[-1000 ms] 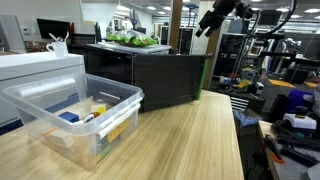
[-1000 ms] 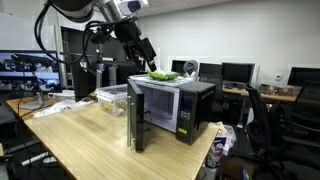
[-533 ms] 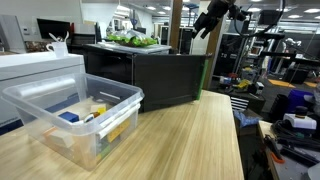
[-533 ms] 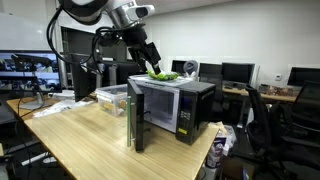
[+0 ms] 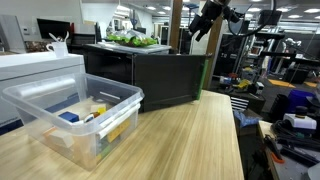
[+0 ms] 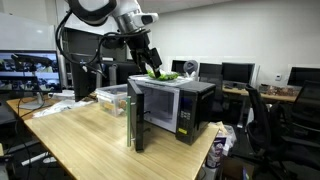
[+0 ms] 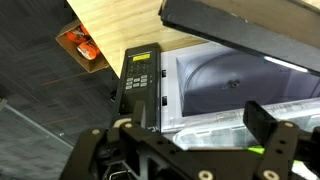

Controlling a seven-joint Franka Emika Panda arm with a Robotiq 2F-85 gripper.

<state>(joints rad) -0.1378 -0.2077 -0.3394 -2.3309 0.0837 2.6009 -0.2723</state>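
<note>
Office table (image 6: 85, 135) of pale wood: arm bent down over the microwave (image 6: 185, 105), jaws spread wide and empty.
From the left in an exterior view stand the clear bin (image 5: 70, 110), the greens (image 5: 135, 40) on the microwave's top, then the tilted gripper (image 5: 193, 33) just above them. Only the wrist view shows the turntable (image 7: 235, 85); the door (image 6: 133, 120) stands open near the table's edge, bare wood before it.
</note>
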